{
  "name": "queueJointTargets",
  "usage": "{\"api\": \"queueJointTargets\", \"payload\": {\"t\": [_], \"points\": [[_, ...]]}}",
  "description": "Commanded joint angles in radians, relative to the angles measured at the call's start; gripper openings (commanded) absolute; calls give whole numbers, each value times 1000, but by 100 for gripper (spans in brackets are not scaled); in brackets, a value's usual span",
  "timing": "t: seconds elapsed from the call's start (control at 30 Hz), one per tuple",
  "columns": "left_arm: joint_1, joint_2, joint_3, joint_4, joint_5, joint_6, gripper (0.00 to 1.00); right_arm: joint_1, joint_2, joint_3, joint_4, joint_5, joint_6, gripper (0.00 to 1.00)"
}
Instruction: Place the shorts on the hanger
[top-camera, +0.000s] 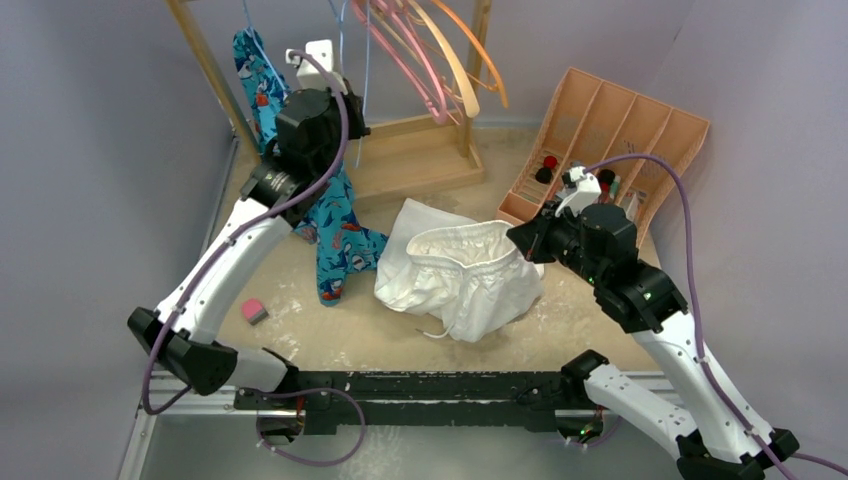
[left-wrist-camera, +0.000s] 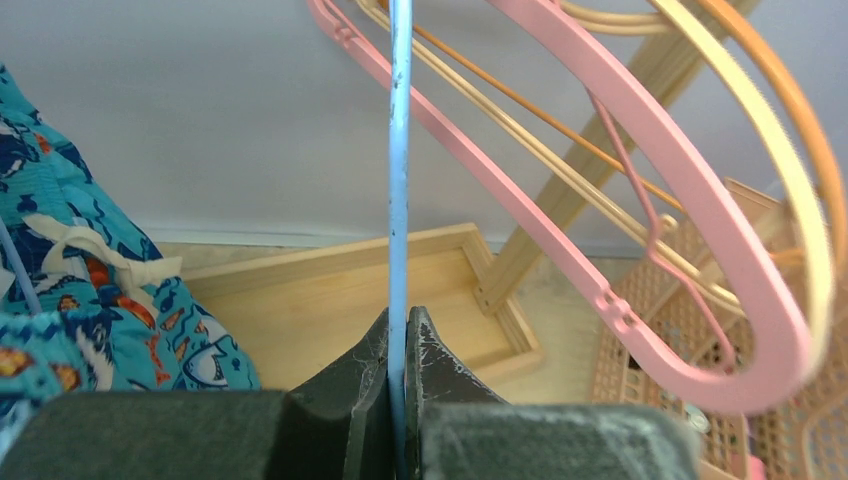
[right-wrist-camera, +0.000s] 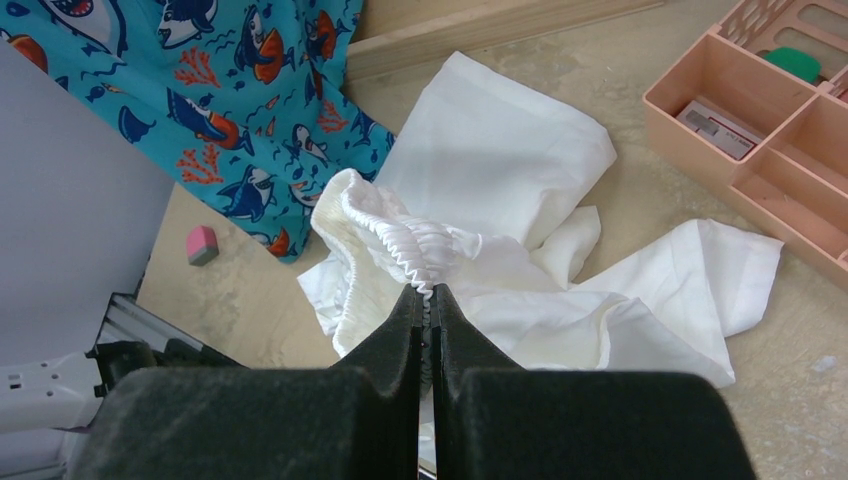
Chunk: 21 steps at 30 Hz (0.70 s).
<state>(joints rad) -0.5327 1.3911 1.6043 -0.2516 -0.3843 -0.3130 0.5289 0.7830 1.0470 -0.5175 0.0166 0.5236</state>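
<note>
Top view: left gripper is up at the back by the wooden rack, at the thin blue hanger that hangs there; jaws can't be read from this angle. Shark-print garment drapes from the rack down onto the table, just under the left arm. Pink hangers and a tan one hang to the right on the same rack. Shorts lie bunched mid-table, waistband lifted on the right side where the right gripper meets it. Orange tray stands at the back right, near that gripper. Small pink eraser sits front left, well apart from the shorts.

Left wrist: jaws clamped tight on the hanger, its thin bar running straight up between the fingers. Pink hangers arc to the right, shark garment at left.

Right wrist: jaws pinched together on the gathered waistband of the shorts, fingers nearly touching. Rest of the shorts spreads on the table beyond; shark garment upper left, tray upper right, eraser at left.
</note>
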Motion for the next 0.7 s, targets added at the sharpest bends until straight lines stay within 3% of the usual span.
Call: {"api": "queueJointTargets", "payload": {"t": [0.0, 0.4, 0.67], "points": [[-3, -110, -14, -127, 129, -44, 0, -5, -14, 40, 40, 25, 6, 0], [-3, -389, -140, -488, 283, -42, 0, -4, -18, 16, 31, 39, 38, 0], [-3, -490, -213, -532, 500, -85, 0, -5, 101, 93, -52, 130, 20, 0]]}}
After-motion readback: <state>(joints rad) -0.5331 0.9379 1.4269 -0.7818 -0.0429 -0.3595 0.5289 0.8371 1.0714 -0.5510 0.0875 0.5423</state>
